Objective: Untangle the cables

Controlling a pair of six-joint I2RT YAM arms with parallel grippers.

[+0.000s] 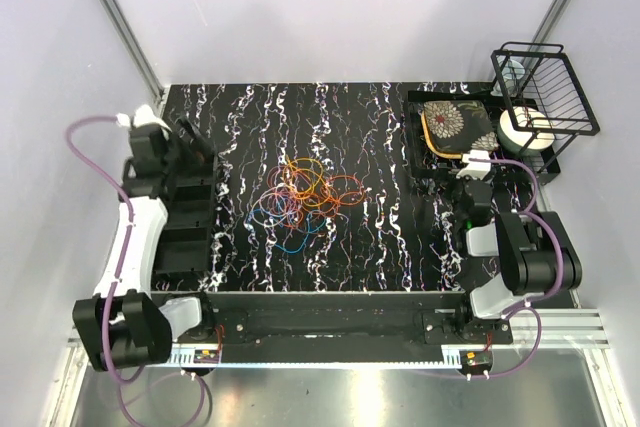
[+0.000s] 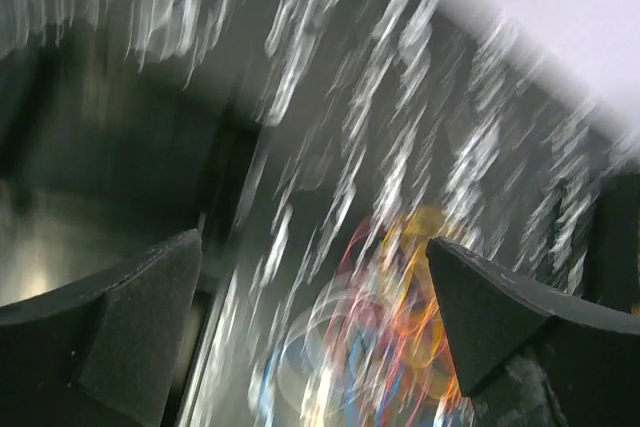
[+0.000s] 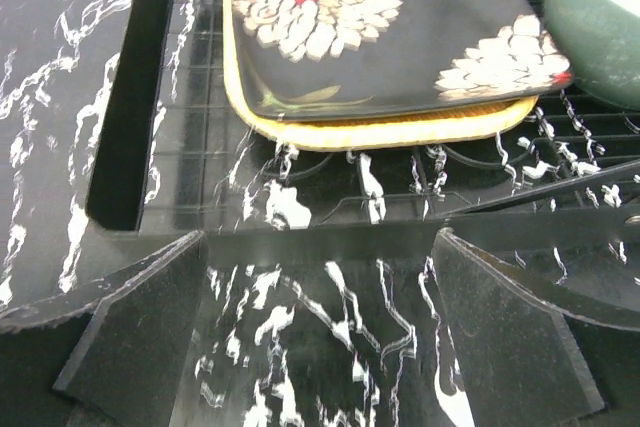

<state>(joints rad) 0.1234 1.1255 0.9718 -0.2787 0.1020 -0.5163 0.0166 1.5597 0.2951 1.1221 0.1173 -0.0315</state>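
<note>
Gaping apart, left tool [image 2: 312,247] and right tool [image 3: 320,242] flank the cables [image 1: 303,197], tangled bright loops.

Motion blur smears the cables [image 2: 370,327] in the left wrist view; the right wrist view crops a green bowl [image 3: 598,19].

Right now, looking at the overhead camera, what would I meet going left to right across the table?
The left end effector, open → the tangled cables → the flower-patterned plate → the pale round cup.
</note>
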